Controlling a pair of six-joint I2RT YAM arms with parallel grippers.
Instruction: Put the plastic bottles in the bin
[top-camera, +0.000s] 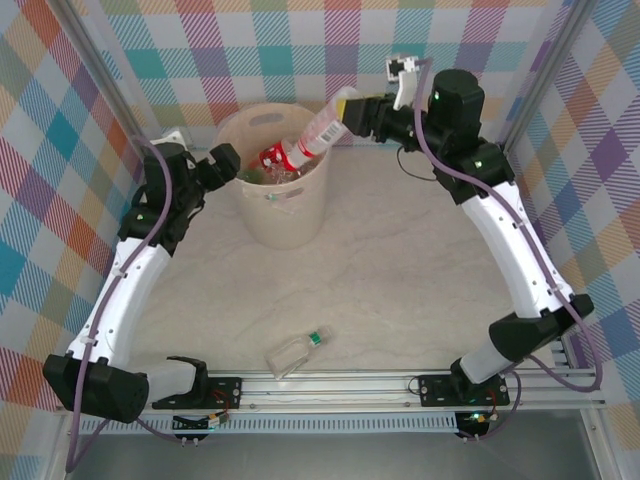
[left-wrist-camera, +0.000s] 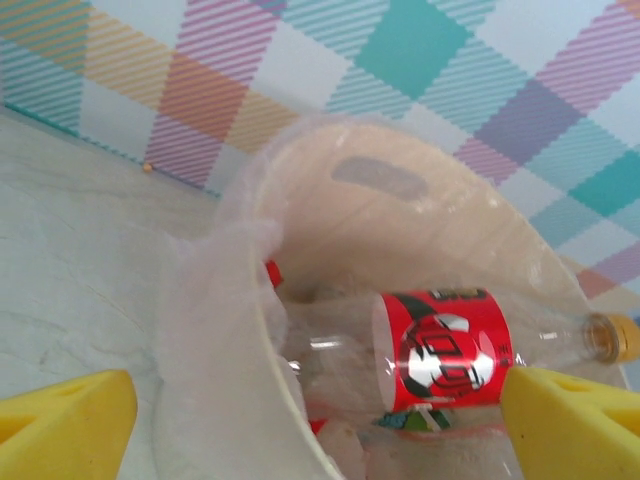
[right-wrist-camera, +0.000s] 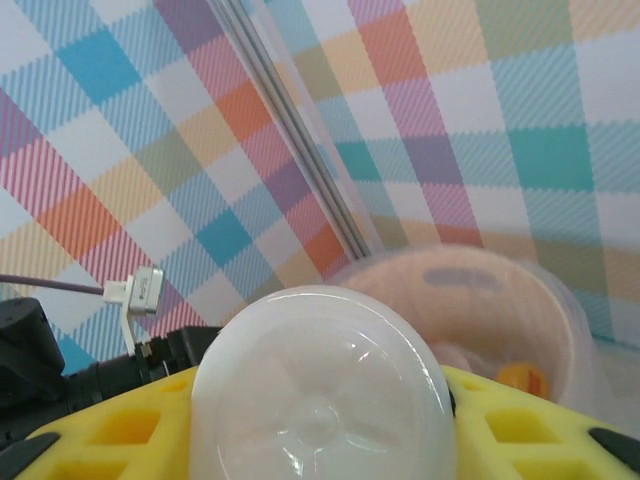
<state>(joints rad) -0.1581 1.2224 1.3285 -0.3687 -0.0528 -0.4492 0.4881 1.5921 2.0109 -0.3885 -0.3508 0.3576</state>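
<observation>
The cream bin (top-camera: 285, 215) stands at the back of the table with several plastic bottles (top-camera: 272, 160) inside. My right gripper (top-camera: 347, 108) is shut on a clear bottle (top-camera: 316, 131) that slants cap-down over the bin's far right rim. In the right wrist view the bottle's round base (right-wrist-camera: 320, 390) sits between the yellow fingers (right-wrist-camera: 530, 420), and the bin (right-wrist-camera: 480, 290) lies beyond. My left gripper (top-camera: 226, 160) hovers open at the bin's left rim. Below its spread fingertips (left-wrist-camera: 60, 420), a red-labelled bottle (left-wrist-camera: 440, 350) with a yellow cap lies in the bin (left-wrist-camera: 400, 220).
One more clear bottle with a green cap (top-camera: 297, 351) lies on its side near the table's front edge, between the two arm bases. Checked walls close in the back and both sides. A metal rail (top-camera: 330, 385) runs along the front.
</observation>
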